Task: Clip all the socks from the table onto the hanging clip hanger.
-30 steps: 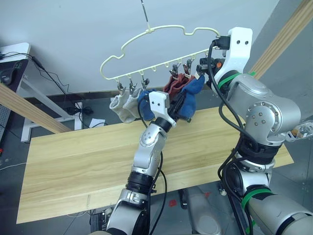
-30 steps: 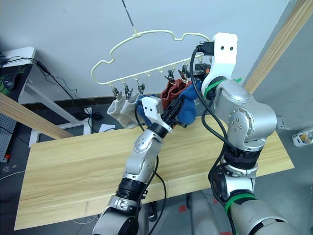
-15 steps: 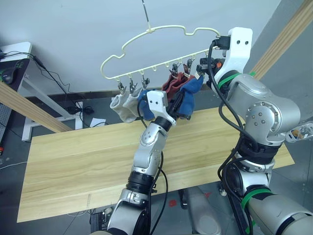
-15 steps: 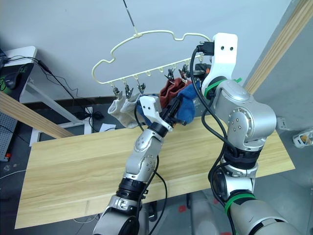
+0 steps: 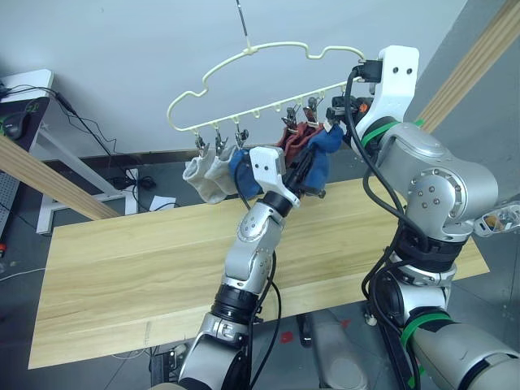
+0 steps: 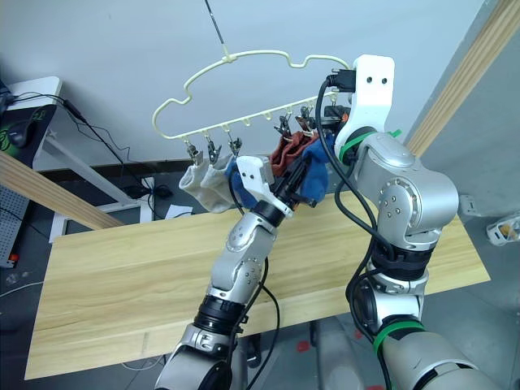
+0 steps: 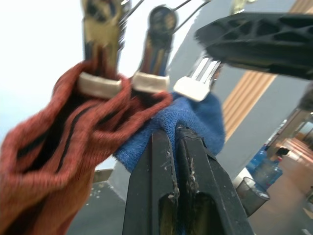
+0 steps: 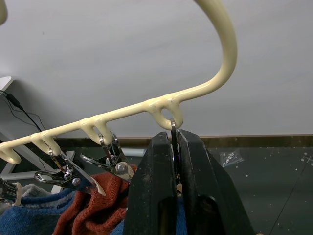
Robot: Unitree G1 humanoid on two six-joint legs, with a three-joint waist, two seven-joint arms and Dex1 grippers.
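**Last blue sock at the end clip**

Pale wood table (image 5: 122,276) runs across the lower half of the head view with bare planks on both sides of my arms; its near edge and left end have open floor beyond. Above it, in the upper middle, the yellow clip hanger (image 5: 244,61) hangs by its hook against the grey wall.

Two grey socks (image 5: 207,175) hang at the left of the clip row, a blue one (image 5: 240,171) beside them, and two rust-red socks (image 7: 63,132) are pinched in silver clips toward the right.

My left gripper (image 7: 175,142) has its fingers pressed together on a blue sock (image 7: 195,122), holding its edge right at the open end clip (image 7: 198,81), just beside the red pair.

My right gripper (image 8: 174,142) is clamped on that end clip's wire, directly under the last loop of the hanger (image 8: 168,107), at the upper right of the head view.
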